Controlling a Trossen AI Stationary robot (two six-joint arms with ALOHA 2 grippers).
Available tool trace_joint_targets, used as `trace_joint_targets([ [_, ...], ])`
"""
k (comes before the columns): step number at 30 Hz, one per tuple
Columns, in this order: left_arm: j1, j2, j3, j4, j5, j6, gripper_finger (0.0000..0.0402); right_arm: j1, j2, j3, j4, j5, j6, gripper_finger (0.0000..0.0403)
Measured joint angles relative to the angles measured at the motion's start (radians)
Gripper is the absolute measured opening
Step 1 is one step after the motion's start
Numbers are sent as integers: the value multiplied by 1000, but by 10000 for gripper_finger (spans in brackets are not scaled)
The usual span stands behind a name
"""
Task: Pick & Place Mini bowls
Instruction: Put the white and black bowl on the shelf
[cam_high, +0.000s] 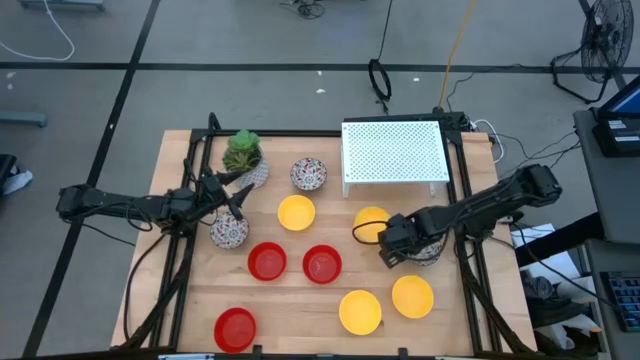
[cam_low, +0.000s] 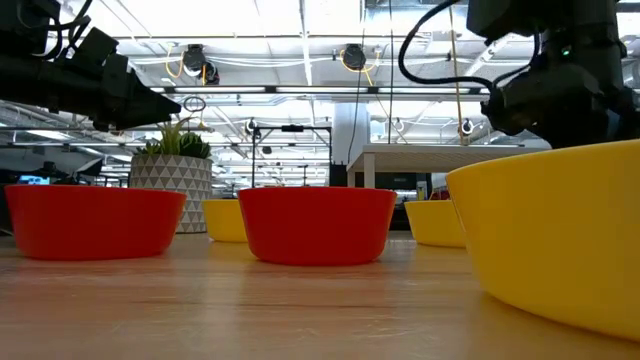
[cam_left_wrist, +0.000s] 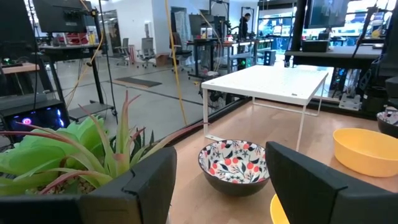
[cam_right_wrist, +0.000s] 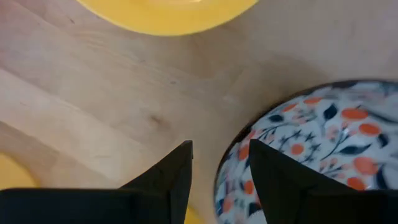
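Note:
Several mini bowls stand on the wooden table: yellow ones (cam_high: 296, 212) (cam_high: 372, 222) (cam_high: 360, 311), red ones (cam_high: 266, 261) (cam_high: 322, 264) (cam_high: 235, 328) and floral ones (cam_high: 308, 174) (cam_high: 229, 232). My right gripper (cam_right_wrist: 217, 180) points down, open, over the rim of another floral bowl (cam_right_wrist: 311, 143) at the table's right. One finger is over bare wood outside the rim, the other over the bowl's inside. My left gripper (cam_left_wrist: 217, 193) hangs open and level at the table's left, beside the plant (cam_high: 243, 152), and holds nothing.
A white perforated rack (cam_high: 395, 152) stands at the back right of the table. The potted plant (cam_left_wrist: 68, 155) is close by my left gripper. A yellow bowl (cam_right_wrist: 168, 12) lies just beyond my right gripper. Black frame rails (cam_high: 470, 250) run along both table sides.

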Motion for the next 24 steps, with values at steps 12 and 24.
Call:
trace_joint_targets([
  [12, 0, 0, 0, 0, 0, 0, 250, 0, 28, 0, -24, -1, -170, 51],
  [24, 0, 0, 0, 0, 0, 0, 250, 29, -148, -2, -7, 38, -91, 3],
])
